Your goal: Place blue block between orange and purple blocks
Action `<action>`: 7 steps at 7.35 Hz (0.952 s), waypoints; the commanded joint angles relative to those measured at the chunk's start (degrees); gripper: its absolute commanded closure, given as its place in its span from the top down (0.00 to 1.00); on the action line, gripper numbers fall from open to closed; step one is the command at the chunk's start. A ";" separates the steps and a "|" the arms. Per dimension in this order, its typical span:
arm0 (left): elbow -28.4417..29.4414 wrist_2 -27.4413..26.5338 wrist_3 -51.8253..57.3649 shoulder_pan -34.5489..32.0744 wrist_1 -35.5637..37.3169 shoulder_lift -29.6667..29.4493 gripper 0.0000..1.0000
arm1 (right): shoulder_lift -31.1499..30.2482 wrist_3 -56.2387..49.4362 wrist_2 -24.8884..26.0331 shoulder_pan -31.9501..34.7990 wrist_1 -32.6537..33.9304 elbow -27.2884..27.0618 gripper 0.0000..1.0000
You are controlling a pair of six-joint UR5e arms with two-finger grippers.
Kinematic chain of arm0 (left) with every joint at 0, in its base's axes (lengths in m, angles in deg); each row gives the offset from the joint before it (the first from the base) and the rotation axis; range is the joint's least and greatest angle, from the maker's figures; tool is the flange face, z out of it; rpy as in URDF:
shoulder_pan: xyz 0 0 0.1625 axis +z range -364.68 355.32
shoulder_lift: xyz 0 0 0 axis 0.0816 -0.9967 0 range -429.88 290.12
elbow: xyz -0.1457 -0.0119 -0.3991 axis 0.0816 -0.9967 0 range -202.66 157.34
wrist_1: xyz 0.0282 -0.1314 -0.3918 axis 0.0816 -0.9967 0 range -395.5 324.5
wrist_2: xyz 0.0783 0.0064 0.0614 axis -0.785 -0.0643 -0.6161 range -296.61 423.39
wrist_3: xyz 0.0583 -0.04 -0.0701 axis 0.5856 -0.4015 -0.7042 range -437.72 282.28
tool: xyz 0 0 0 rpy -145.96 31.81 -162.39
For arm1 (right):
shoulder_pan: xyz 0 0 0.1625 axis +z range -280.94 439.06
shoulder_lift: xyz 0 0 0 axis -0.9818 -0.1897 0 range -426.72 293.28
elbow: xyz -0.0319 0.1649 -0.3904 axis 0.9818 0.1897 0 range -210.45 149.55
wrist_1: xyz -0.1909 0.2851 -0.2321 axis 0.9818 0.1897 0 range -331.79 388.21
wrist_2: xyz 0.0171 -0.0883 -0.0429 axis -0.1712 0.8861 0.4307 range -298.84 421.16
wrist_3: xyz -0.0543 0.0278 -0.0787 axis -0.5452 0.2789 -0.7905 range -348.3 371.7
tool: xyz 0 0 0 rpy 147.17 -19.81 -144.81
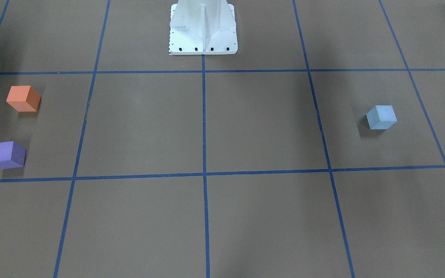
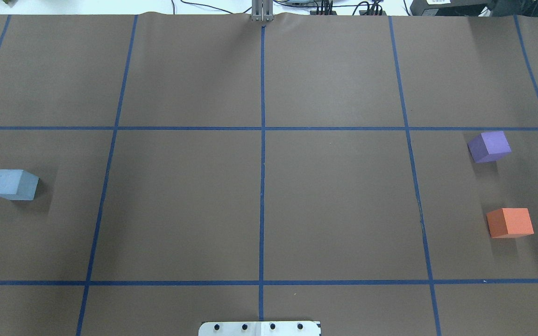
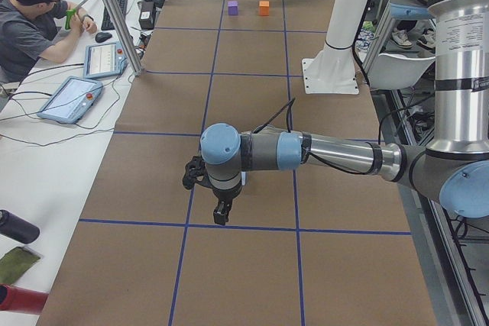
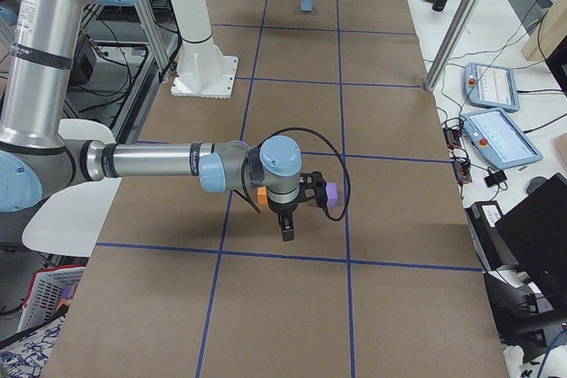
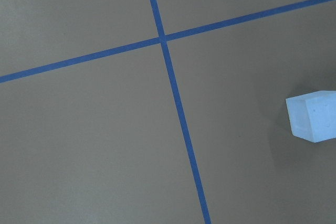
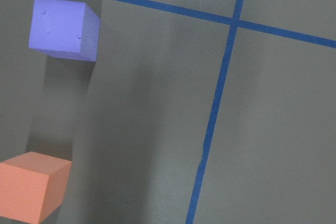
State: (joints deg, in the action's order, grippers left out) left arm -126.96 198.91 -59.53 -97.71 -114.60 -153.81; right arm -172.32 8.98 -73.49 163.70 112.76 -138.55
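The blue block (image 2: 15, 185) sits alone on the brown table at my left end; it also shows in the front view (image 1: 381, 117) and at the right edge of the left wrist view (image 5: 315, 123). The purple block (image 2: 489, 146) and the orange block (image 2: 510, 222) stand apart at my right end, with a gap between them, and both show in the right wrist view: purple block (image 6: 64, 29), orange block (image 6: 31, 186). My left gripper (image 3: 221, 215) hangs above the table near the blue block. My right gripper (image 4: 286, 232) hangs near the purple and orange blocks. Whether either gripper is open or shut I cannot tell.
Blue tape lines (image 2: 262, 186) divide the table into squares. The white robot base (image 1: 203, 31) stands at the table's middle edge. An operator (image 3: 30, 24) sits at a side bench with tablets (image 3: 72, 98) beyond the table's far edge.
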 commanded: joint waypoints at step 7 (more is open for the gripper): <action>6.11 0.53 -4.28 1.27 -11.83 -4.48 1.00 | 0.04 0.09 0.00 0.00 0.00 -0.09 1.00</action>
State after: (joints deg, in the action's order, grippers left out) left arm -123.99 199.25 -61.52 -96.75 -122.40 -156.97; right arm -172.29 9.03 -73.49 163.70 112.76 -138.64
